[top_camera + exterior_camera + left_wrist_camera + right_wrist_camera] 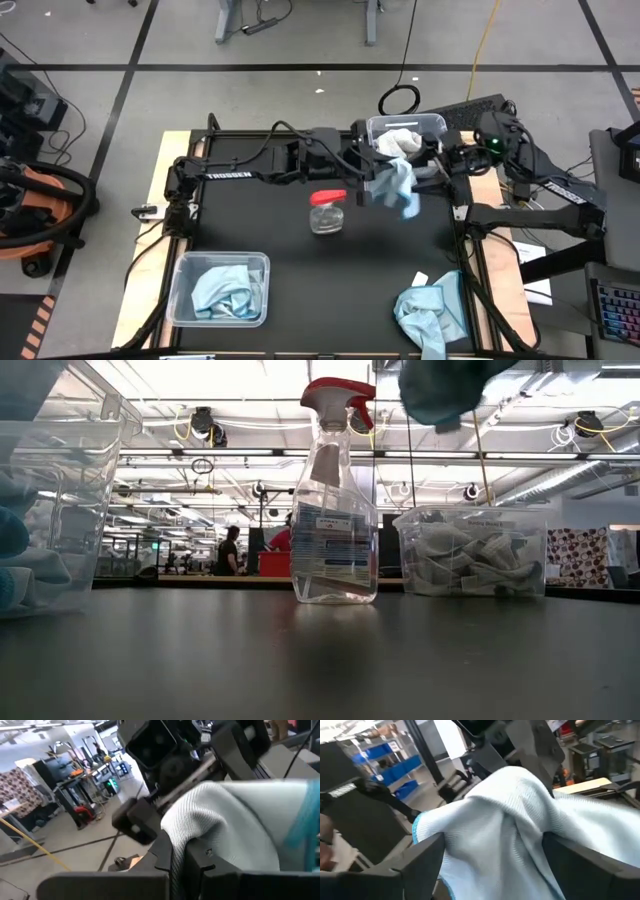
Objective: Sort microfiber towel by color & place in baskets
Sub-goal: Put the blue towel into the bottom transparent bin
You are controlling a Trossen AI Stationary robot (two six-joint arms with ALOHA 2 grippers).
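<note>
A light blue microfiber towel [398, 188] hangs in the air at the table's far middle, just in front of the far basket [432, 122], which holds pale grey-white towels. My left gripper [375, 178] reaches in from the left and is shut on the towel. My right gripper [432, 170] faces it from the right, open, with its two fingers [425, 862] wide apart on either side of a bulge of the towel [500, 820]. A second basket [185, 265] at the near left holds blue towels. More blue towels [430, 315] lie heaped at the near right. My left gripper pinches a bunched fold of the towel [182, 842] between its two fingers, several layers by the look of it. The fingers lie level and come from the table's left. The towel hangs slack below them, clear of the table. My right gripper: the cloth lies between its wide fingers; whether it touches them I cannot tell.
A clear spray bottle with a red head [328, 210] stands upright mid-table, just left of and nearer than the hanging towel. The black tabletop between the bottle and the near edge is bare. The room beyond holds desks, cables and a person far off.
</note>
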